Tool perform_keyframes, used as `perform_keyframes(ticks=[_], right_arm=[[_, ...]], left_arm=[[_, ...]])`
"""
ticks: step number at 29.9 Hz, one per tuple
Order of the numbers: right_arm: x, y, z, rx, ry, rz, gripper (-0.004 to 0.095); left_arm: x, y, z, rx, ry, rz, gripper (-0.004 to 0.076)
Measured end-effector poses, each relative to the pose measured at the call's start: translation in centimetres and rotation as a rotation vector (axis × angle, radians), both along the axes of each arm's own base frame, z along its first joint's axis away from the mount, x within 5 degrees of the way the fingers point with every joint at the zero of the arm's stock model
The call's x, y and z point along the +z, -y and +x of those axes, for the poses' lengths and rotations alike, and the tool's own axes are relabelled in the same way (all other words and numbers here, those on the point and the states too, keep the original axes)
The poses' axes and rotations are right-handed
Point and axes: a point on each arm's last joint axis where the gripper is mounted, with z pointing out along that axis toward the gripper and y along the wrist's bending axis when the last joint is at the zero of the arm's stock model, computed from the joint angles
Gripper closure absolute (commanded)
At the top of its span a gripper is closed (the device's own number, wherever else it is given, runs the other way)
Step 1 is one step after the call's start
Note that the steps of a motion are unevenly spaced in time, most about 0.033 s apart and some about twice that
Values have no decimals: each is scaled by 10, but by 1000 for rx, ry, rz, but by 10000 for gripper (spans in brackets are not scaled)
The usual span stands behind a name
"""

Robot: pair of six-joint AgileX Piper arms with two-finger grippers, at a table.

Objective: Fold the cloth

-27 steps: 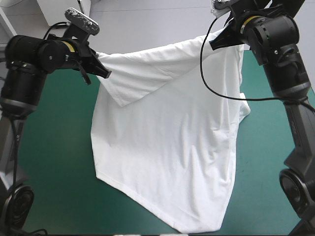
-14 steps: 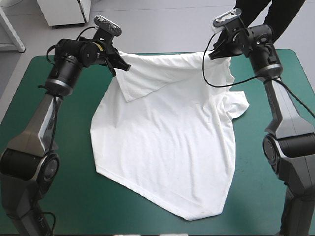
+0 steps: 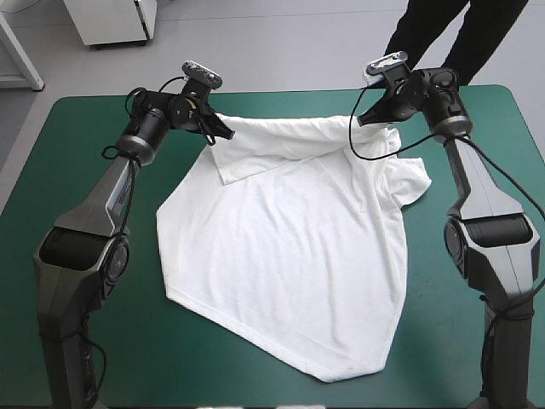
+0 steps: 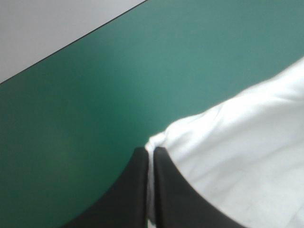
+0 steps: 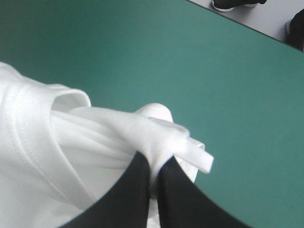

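The white T-shirt (image 3: pixel 289 247) lies spread over the middle of the teal-green table, its near corner close to the front edge. Its far edge is stretched between both arms near the table's far side. My left gripper (image 3: pixel 223 129) is shut on the T-shirt's far left corner, where a flap is folded back. In the left wrist view the black fingers (image 4: pixel 137 190) pinch white cloth (image 4: pixel 237 156). My right gripper (image 3: pixel 364 121) is shut on the far right corner; in the right wrist view bunched cloth (image 5: pixel 156 137) shows between the fingers (image 5: pixel 175 194).
Bare teal-green cover (image 3: pixel 77 213) runs along the left and right sides of the shirt. The table's far edge (image 3: pixel 281 91) lies just beyond both grippers. A sleeve (image 3: pixel 413 183) bunches at the shirt's right side.
Both grippers have moved away toward the table's far edge and come down, carrying the shirt's far edge with them. The lifted cloth now lies lower and flatter.
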Motion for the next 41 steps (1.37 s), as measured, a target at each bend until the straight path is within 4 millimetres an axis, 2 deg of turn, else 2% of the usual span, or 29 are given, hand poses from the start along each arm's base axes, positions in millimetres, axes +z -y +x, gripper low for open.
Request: perform_keyframes(ticks=[6, 9, 11, 18, 20, 23, 26, 30, 34, 38, 41], right_arm=[[-2, 6, 1, 7, -7, 31, 922], [-2, 11, 1, -3, -29, 74, 874], [-3, 18, 0, -14, -48, 110, 799], [-3, 50, -4, -24, -120, 241, 466], [1, 61, -7, -28, -130, 278, 422], [9, 74, -12, -25, -139, 343, 421], [23, 88, -21, -19, -124, 399, 421], [58, 101, -41, -11, -71, 438, 421], [98, 98, -70, 8, -12, 439, 421], [122, 89, -114, 31, -4, 432, 421], [124, 82, -152, 22, -28, 425, 421]], left_arm=[[-2, -3, 4, 16, 2, -68, 745], [-2, -2, 3, 18, -17, -89, 729], [-4, -2, 1, 16, -39, -94, 676], [-7, -2, -3, 10, -100, -87, 318], [-9, -2, -4, 9, -121, -82, 291], [-2, -3, -8, 7, -121, -72, 292], [19, -8, -18, 6, -89, -48, 291], [62, -16, -44, 4, -48, -20, 291], [96, -24, -77, 1, -56, -5, 293], [116, -34, -114, 0, -104, 18, 293], [118, -43, -141, 15, -142, 61, 293]])
